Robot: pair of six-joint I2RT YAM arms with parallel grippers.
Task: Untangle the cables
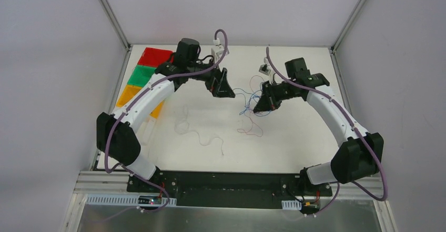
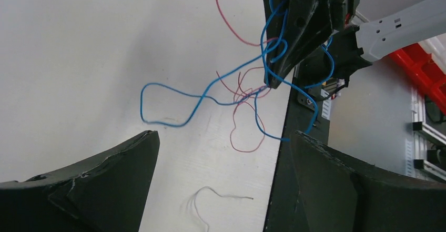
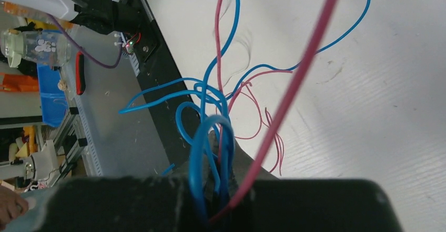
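A red bin (image 1: pixel 156 56), a green bin (image 1: pixel 140 75) and an orange bin (image 1: pixel 128 93) line the white desk's (image 1: pixel 294 142) left edge, while a small white camera mount sits on each gripper.

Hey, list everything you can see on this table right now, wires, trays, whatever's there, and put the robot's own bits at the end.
wire tangle: one, blue and red strands, hanging from the right gripper down to the table's middle
white wire: one, pale grey-white, lying loose on its own, apart from the tangle and nearer the arm bases
trays: three, red, green and orange, in a row at the table's far-left edge
table: one, white
camera mounts: two, small and white, one on each gripper, above the table
left gripper: one, black, open, holding nothing, above the table left of the tangle
right gripper: one, black, shut on the wire tangle
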